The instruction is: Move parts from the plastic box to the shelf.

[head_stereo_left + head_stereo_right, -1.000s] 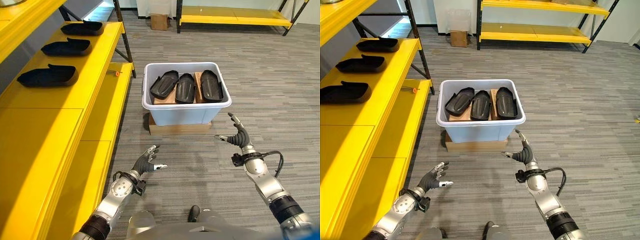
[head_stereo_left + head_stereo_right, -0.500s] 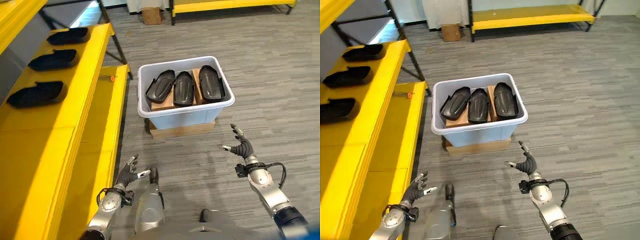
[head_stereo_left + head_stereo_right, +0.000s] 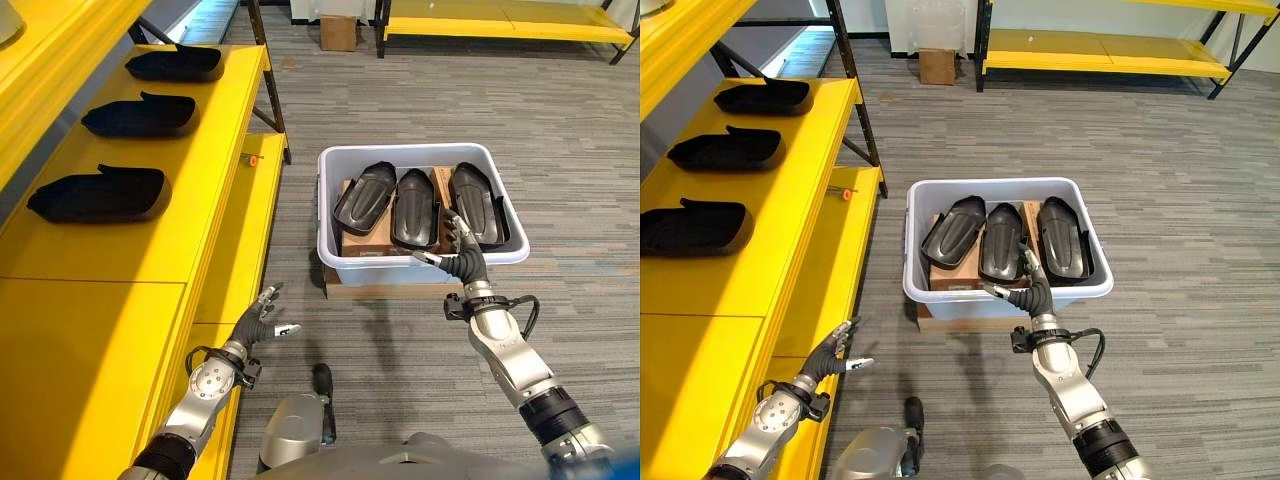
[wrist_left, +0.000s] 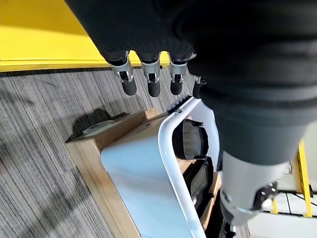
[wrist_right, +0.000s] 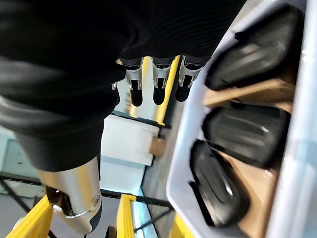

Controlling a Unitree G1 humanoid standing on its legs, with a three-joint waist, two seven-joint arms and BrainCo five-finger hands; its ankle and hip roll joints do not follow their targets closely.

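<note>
A pale plastic box (image 3: 345, 265) stands on a flat cardboard base (image 3: 385, 291) on the carpet. Three black shell-shaped parts lie side by side in it: left (image 3: 364, 196), middle (image 3: 412, 207), right (image 3: 475, 203). My right hand (image 3: 464, 265) hovers open at the box's near rim, fingers spread toward the middle part, holding nothing. My left hand (image 3: 257, 325) is low beside the yellow shelf (image 3: 120, 250), open and empty. Three more black parts (image 3: 98, 194) (image 3: 137, 115) (image 3: 175, 64) lie in a row on the shelf top.
A lower yellow shelf board (image 3: 245, 215) runs between the shelf and the box, with a small orange-tipped item (image 3: 252, 159) on it. A cardboard carton (image 3: 339, 32) and another yellow rack (image 3: 500, 17) stand at the far end of the grey carpet.
The camera has shifted, bringing the box closer. My right hand has moved forward from in front of the box to its near rim. My left hand stays low by the shelf.
</note>
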